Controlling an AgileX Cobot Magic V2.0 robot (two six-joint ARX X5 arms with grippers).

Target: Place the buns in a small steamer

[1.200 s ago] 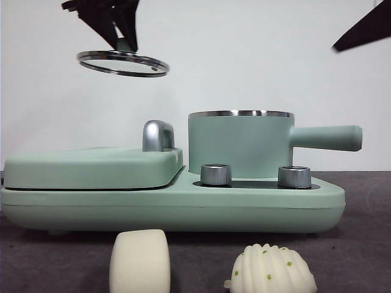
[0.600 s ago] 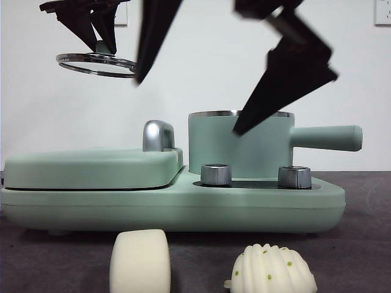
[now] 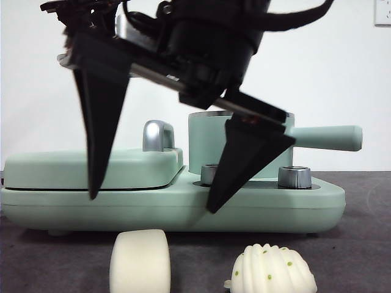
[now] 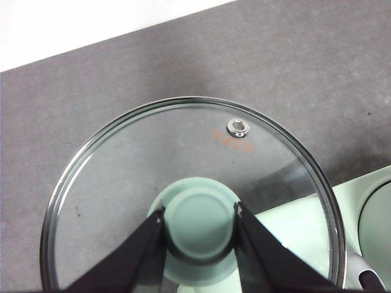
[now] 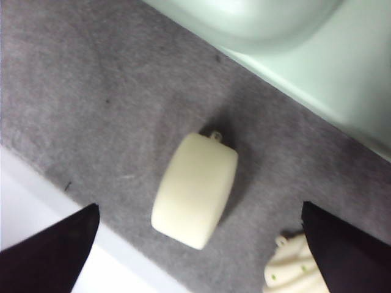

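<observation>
The smooth cream bun and the pleated, green-specked bun lie on the grey table in front of the appliance. The mint-green steamer pot stands lidless on the right hotplate, its handle pointing right. My right gripper hangs big and dark in front of the appliance, jaws wide open. In the right wrist view it is above the smooth bun, not touching it; the pleated bun lies beside. My left gripper is shut on the green knob of the glass lid, held high at the left.
The flat mint-green griddle lid with a chrome handle fills the appliance's left half. A steel knob stands on the base. The base's edge is close behind the buns.
My right arm has come down from the upper right and now hangs open-jawed in front of the appliance above the smooth bun. The left gripper has carried the lid slightly left.
</observation>
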